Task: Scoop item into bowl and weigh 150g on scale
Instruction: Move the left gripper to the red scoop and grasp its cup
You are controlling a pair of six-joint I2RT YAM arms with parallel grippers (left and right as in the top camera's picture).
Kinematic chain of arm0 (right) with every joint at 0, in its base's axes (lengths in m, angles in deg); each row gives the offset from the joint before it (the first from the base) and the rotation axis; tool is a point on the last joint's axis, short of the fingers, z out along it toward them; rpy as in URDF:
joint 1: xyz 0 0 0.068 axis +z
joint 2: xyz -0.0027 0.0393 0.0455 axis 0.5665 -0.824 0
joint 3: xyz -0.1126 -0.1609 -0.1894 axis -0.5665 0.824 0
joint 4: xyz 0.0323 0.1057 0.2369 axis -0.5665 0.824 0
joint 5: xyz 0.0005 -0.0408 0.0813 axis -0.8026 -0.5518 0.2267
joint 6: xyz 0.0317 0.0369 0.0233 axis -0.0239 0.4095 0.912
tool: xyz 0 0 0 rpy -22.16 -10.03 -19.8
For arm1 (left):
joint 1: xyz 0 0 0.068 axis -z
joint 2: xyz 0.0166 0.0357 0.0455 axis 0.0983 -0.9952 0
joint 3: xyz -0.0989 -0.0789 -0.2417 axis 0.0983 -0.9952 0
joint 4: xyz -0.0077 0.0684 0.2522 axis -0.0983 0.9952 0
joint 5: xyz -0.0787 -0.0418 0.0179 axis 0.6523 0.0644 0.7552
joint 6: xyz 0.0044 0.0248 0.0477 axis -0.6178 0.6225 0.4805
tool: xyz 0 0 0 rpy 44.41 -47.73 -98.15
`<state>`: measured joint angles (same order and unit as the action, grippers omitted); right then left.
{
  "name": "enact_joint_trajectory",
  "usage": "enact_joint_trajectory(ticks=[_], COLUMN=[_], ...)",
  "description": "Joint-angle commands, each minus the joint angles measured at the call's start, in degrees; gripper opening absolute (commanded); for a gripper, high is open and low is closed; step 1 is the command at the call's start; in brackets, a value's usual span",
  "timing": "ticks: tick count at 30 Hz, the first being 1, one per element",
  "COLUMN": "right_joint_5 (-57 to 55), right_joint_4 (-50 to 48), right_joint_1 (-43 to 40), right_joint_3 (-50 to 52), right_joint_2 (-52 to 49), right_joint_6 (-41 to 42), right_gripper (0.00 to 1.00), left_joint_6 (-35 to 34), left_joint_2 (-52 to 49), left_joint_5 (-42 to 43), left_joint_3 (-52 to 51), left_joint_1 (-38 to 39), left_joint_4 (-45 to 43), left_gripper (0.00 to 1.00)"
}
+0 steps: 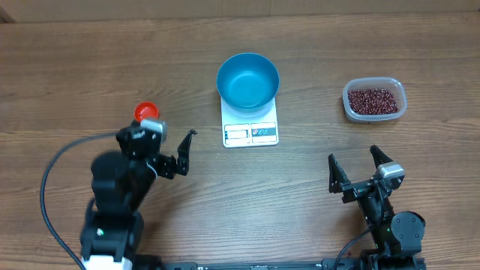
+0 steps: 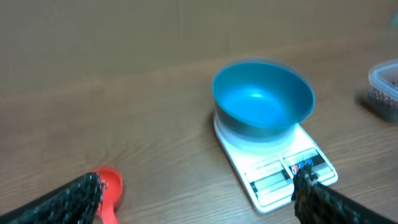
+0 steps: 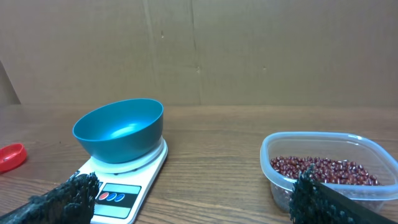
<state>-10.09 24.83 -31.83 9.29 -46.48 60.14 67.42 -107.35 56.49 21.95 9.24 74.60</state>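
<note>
- A red scoop [image 1: 146, 112] lies on the wooden table [image 1: 75, 60] at the left, its bowl partly hidden under the left arm's wrist.
- At centre, the blue bowl [image 1: 248, 79] sits upright on the far part of the white scale [image 1: 251, 133]. The bowl is empty, and its rim overhangs the scale's sides.
- The scale's display and label panel face the near edge, uncovered by the bowl.
- At the far right, well apart from the scale, a clear plastic tub [image 1: 374, 100] holds the beans [image 1: 373, 99], a shallow maroon layer across its floor.
- The left gripper [image 1: 166, 135] is near and to the left of the scale, pointing toward the far side, its jaws spread wide with nothing between them. Its left finger is just beside the scoop, and its right finger points toward the scale's near-left corner.
- The right gripper [image 1: 352, 156] is near and to the right of the scale, on the near side of the tub, aimed toward the far side. Its jaws are fully apart and empty, clear of both the tub and the scale.
</note>
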Motion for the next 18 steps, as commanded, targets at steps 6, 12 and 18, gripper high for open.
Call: enact_joint_trajectory(ticks=[6,12,18], right_joint_5=[-0.37,-0.37,-0.37], right_joint_4=[-0.22,-0.22,-0.22], right_joint_1=[0.26,0.26,0.26], right_joint_3=[0.61,0.61,0.61], right_joint_2=[0.48,0.48,0.48], right_joint_6=[-0.04,-0.04,-0.04], right_gripper=[1.0,1.0,1.0], left_joint_6=[0.09,1.46,1.46], left_joint_2=[-15.69,-26.25,-29.11], left_joint_5=[4.74,10.34,7.45], left_joint_3=[23.98,38.51,41.07], left_joint_1=[-0.48,-0.59,-0.59], left_joint_4=[18.58,35.95,34.29], left_gripper=[1.0,1.0,1.0])
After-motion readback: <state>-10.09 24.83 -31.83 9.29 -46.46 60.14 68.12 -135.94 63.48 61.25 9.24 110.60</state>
